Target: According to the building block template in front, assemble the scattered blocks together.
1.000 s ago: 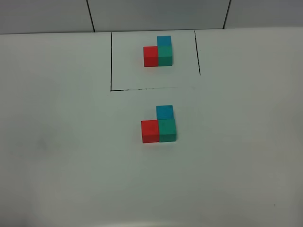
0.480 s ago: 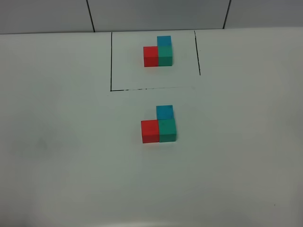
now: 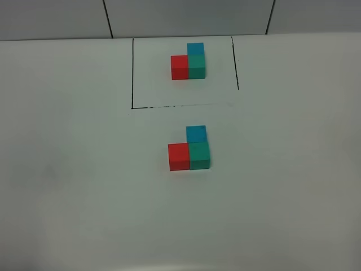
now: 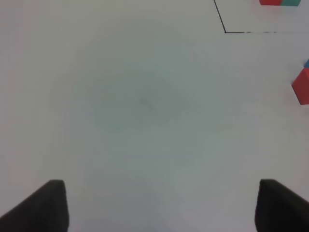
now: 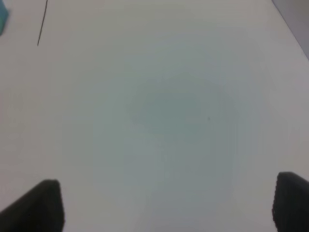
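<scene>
**Blocks joined below the template, both grippers empty**

The building block template (image 3: pixel 189 61) sits top centre inside the black outline (image 3: pixel 132 73). The scattered blocks (image 3: pixel 189 148) form a touching L at frame centre. Left gripper (image 4: pixel 159 203) and right gripper (image 5: pixel 166 205) are spread wide, holding nothing. No writing appears legible.

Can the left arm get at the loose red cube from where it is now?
Probably yes. The left pincer stands open over bare white table, with nothing between it and the small matte red cube. The teal-green cube touches it.
</scene>
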